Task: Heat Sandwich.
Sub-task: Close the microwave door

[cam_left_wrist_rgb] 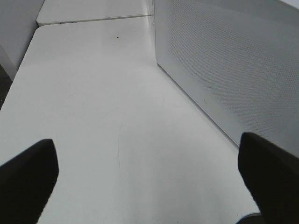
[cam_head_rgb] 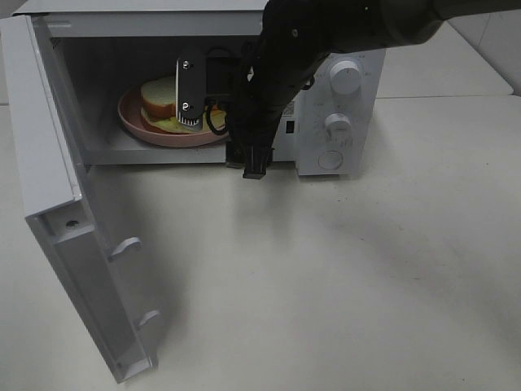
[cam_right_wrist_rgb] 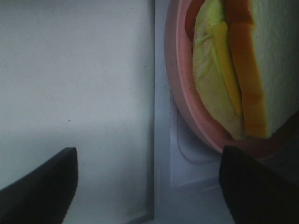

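The sandwich (cam_head_rgb: 159, 96), white bread with yellow-green and reddish layers, lies on a round pink plate (cam_head_rgb: 134, 122) inside the open microwave (cam_head_rgb: 342, 155). My right gripper (cam_head_rgb: 248, 159) hangs at the front sill of the oven cavity, just right of the plate. The right wrist view shows this gripper (cam_right_wrist_rgb: 147, 186) open with nothing between its fingers, the plate rim (cam_right_wrist_rgb: 187, 107) and the sandwich (cam_right_wrist_rgb: 233, 70) close ahead. My left gripper (cam_left_wrist_rgb: 149, 182) is open over bare table beside the microwave's perforated side wall (cam_left_wrist_rgb: 224, 60). It is out of the high view.
The microwave door (cam_head_rgb: 73, 244) swings out to the front left, with two handle lugs on its inner face. Two knobs and a button (cam_head_rgb: 346, 77) sit on the oven's right panel. The white table (cam_head_rgb: 326, 285) spreads in front.
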You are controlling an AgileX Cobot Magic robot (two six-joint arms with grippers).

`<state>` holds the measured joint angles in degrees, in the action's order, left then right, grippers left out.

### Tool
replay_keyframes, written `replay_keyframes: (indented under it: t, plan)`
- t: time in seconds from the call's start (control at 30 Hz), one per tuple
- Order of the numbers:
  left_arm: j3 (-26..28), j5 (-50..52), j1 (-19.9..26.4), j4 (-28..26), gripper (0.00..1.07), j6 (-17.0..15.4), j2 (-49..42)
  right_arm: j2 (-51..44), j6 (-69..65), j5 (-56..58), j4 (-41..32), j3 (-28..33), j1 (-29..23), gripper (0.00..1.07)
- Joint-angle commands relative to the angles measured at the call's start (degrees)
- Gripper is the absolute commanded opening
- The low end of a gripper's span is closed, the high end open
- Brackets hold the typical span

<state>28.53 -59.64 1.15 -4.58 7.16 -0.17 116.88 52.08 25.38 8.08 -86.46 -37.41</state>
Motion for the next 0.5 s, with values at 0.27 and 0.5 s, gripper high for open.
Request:
replay_keyframes:
  t: [0.27,0.5]
  plan:
    - [-0.11,0.23,0.06,-0.17,1.0,-0.46,-1.55,-6.65,-1.09,-2.69,-0.52,7.96,0.0,0.78]
    - [-0.11,0.23,0.06,-0.17,1.0,-0.46,-1.55,-11.52,-1.32,-2.92,-1.09,13.98,0.0,0.76]
